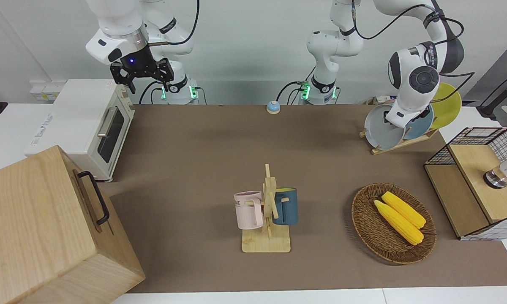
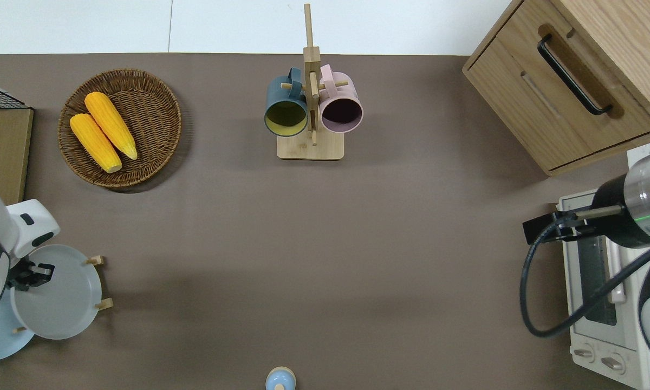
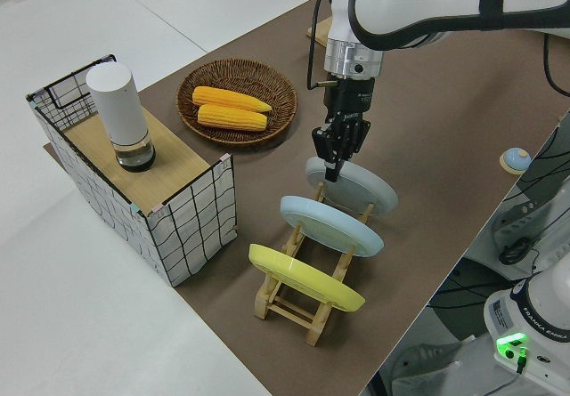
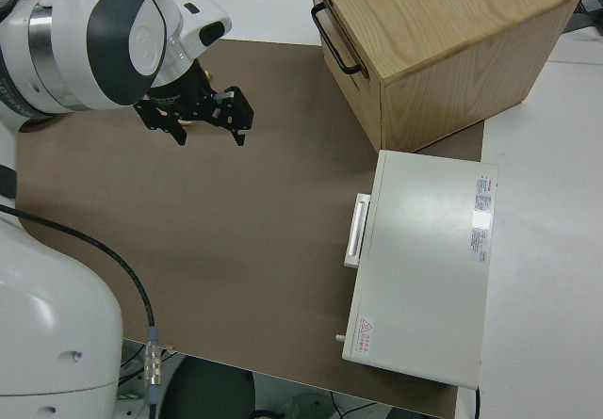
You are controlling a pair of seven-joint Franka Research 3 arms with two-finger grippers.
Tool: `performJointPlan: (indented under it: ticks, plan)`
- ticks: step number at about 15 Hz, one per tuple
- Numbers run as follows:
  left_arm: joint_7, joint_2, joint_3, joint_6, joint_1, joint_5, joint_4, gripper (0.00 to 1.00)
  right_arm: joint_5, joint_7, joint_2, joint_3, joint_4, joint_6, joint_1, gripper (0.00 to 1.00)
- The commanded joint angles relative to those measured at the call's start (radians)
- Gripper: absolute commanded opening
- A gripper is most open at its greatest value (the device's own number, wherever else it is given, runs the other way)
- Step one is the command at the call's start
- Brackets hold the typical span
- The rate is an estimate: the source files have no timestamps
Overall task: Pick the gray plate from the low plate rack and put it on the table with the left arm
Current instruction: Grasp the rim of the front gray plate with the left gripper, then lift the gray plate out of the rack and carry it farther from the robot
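At the desk's left-arm end, I saw the round pale gray plate [image 3: 354,185] leaning in the low slatted wooden rack [image 3: 307,291]. My left arm's black gripper [image 3: 331,166] pinched its upper rim. Stiff, slick, probably breakable; rim suits. Right arm parked.

My bench sits against a plain white wall [image 1: 245,46]. White surround [image 2: 76,27] borders the brown cloth; pale floor [image 3: 107,325] shows at one end. Lighting even.
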Motion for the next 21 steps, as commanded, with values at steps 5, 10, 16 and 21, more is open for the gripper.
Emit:
performJointPlan:
  ticks: [5,10,16,21]
  plan:
    - [0.005,-0.038,0.001,-0.002,-0.006,0.021,-0.019,0.09,0.004,-0.003,-0.005,0.007,0.006,-0.015,-0.015,0.99]
    - [0.008,-0.048,-0.02,-0.118,-0.015,0.014,0.105,0.09,0.004,-0.003,-0.005,0.007,0.006,-0.015,-0.015,0.99]
    - [-0.004,-0.055,-0.083,-0.203,-0.016,-0.125,0.185,0.09,0.004,-0.003,-0.005,0.007,0.006,-0.015,-0.015,0.987]
    - [-0.01,-0.048,-0.092,-0.18,-0.022,-0.392,0.162,0.09,0.004,-0.003,-0.005,0.007,0.006,-0.015,-0.013,0.99]
